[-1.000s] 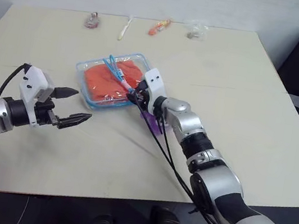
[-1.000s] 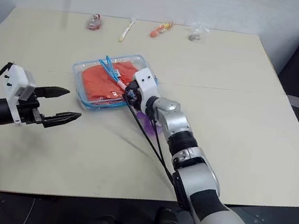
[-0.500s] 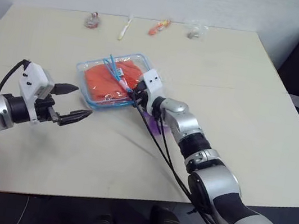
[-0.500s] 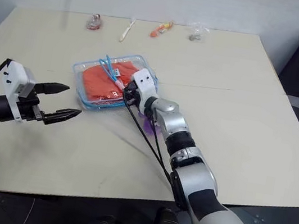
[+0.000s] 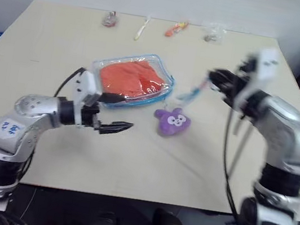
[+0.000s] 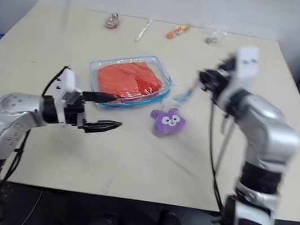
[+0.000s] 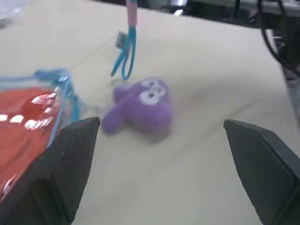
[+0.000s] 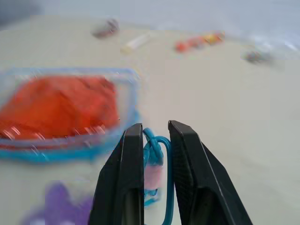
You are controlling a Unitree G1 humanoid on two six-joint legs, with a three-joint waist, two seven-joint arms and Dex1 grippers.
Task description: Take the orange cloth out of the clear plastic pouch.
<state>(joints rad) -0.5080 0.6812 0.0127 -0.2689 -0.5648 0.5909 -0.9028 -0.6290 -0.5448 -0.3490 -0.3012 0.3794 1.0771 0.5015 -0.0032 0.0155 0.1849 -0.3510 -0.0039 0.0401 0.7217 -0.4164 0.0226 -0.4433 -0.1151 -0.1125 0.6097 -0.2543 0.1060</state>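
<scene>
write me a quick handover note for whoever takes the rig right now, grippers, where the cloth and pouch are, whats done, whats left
Right gripper: shut on a loose blue cord, raised above the table to the pouch's right.
Left gripper: open, empty, at the pouch's near edge.
Clear plastic pouch: flat on the table; purple plush beside it.
Orange cloth: inside the pouch.
Done: cord gripped.
Left: open the pouch if needed, draw the cloth out.

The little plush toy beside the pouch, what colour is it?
Purple. The plush toy shows largest in the left wrist view.
</scene>
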